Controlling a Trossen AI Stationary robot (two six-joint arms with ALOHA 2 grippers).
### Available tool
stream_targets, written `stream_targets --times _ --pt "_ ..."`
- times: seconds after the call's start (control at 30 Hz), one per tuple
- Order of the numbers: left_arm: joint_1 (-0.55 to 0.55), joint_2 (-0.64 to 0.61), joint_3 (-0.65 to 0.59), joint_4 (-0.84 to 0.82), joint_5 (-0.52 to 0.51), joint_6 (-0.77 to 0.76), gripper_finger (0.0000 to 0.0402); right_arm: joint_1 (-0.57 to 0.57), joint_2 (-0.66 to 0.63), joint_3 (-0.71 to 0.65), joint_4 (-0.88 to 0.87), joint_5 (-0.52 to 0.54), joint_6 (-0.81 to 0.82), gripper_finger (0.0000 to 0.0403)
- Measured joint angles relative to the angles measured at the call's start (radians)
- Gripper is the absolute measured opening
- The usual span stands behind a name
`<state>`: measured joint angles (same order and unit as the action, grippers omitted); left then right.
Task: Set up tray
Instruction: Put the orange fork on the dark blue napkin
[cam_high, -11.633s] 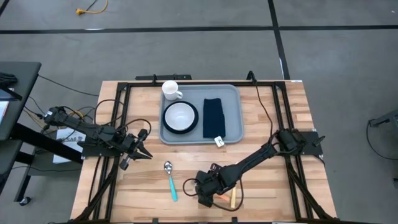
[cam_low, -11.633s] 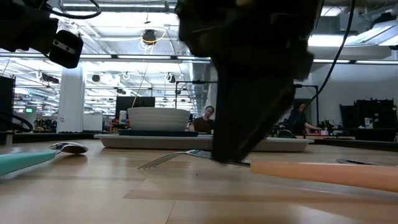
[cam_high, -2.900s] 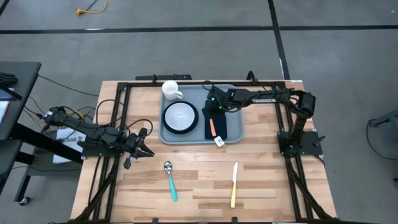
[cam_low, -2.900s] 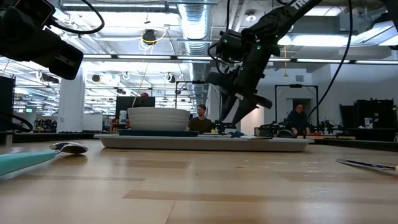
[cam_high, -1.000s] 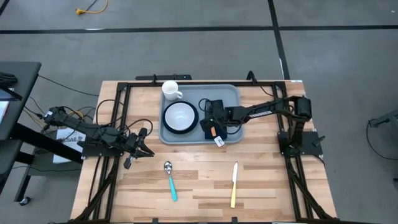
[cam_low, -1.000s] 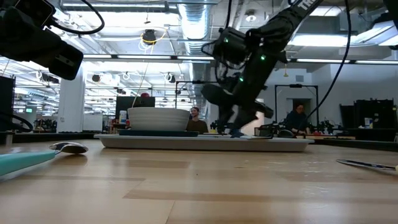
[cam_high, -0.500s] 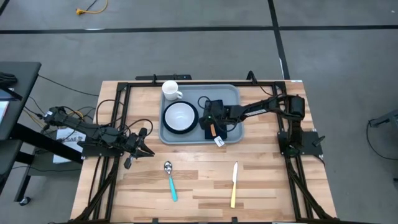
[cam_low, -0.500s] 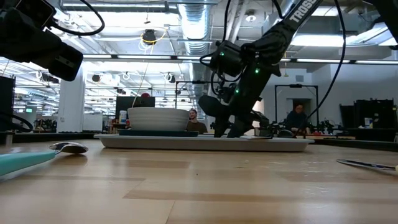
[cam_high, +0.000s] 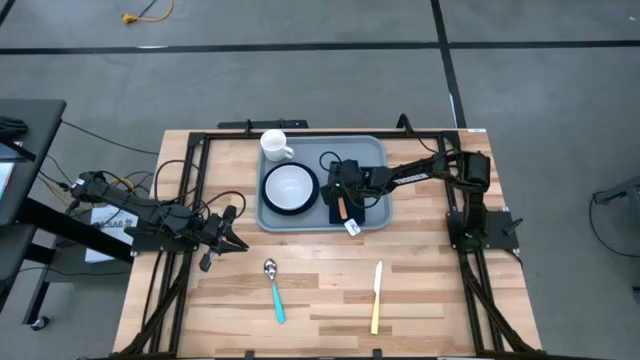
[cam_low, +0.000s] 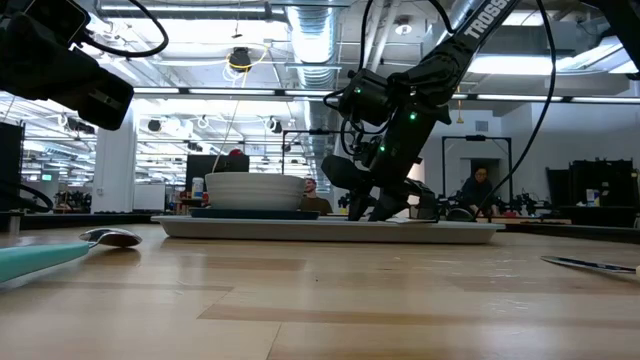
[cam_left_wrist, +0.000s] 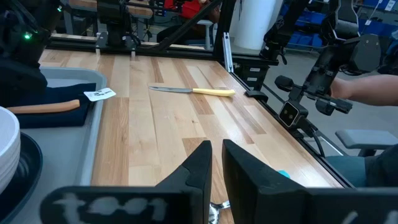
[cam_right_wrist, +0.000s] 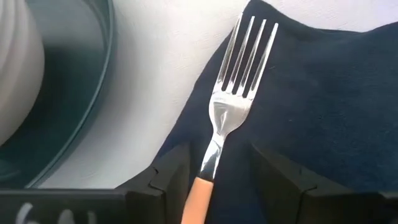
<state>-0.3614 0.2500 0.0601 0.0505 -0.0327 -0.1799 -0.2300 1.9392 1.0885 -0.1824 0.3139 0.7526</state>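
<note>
The light grey-blue tray (cam_high: 372, 150) lies at the table's far middle. It carries a white bowl (cam_high: 290, 185) on a dark teal plate (cam_high: 268, 202), a white mug (cam_high: 275, 146) and a dark navy napkin (cam_high: 353, 213). A fork (cam_right_wrist: 227, 112) with an orange handle (cam_high: 343, 209) lies on the napkin (cam_right_wrist: 323, 112). My right gripper (cam_right_wrist: 216, 171) is open, low over the napkin, one finger on each side of the fork's handle and apart from it. My left gripper (cam_high: 226, 243) is shut and empty above the table's left side; it also shows in the left wrist view (cam_left_wrist: 216, 168).
A spoon with a teal handle (cam_high: 273, 290) and a knife with a yellow handle (cam_high: 376, 297) lie on the bare wood near the table's front. A black frame borders the table. A person's arm (cam_left_wrist: 367, 87) shows beyond the table's edge.
My right gripper has moved across from the table's front to the napkin on the tray, bringing the fork with it. The fork now lies flat on the napkin.
</note>
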Motion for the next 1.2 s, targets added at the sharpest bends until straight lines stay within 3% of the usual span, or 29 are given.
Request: stream_targets --times 0.6,1.2 --pt "0.000 0.000 0.000 0.000 -0.001 0.000 0.0025 -0.001 -0.002 0.003 0.003 -0.018 0.010 0.0006" --pt "0.000 0.000 0.000 -0.017 -0.001 -0.002 0.0025 -0.001 -0.002 0.002 0.007 -0.017 0.074 0.0000"
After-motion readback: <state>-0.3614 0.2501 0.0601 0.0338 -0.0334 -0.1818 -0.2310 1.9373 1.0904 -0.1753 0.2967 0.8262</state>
